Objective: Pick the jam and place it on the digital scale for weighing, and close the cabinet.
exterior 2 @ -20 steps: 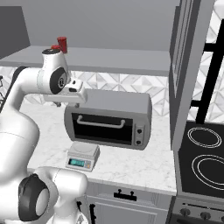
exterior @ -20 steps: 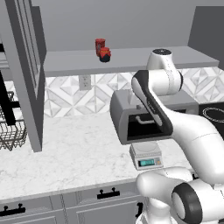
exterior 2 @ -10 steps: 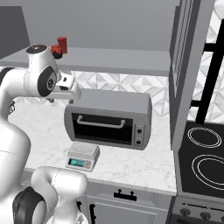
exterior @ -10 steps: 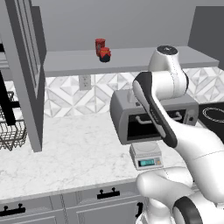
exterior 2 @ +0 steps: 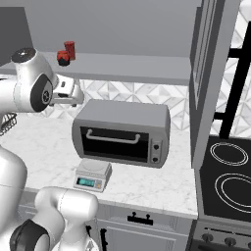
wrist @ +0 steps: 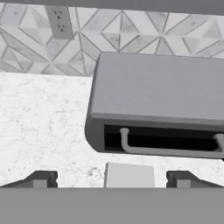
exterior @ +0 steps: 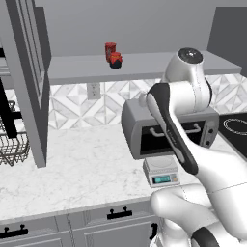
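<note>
Two fingers (wrist: 40,178) spread wide, empty, seemingly above the digital scale (wrist: 129,176); jam (exterior: 115,60) far up on shelf (exterior: 144,65).

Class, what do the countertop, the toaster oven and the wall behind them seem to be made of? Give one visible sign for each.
Countertop: probably polished marble or an imitation, white with grey veining. Toaster oven: seemingly matt grey metal, with a dark, likely glass door and a bar handle. Wall: apparently glazed ceramic tiles, shown by the faceted triangular pattern.

No text can be read; the digital scale (exterior: 162,170) display glows teal, its digits too small.
</note>
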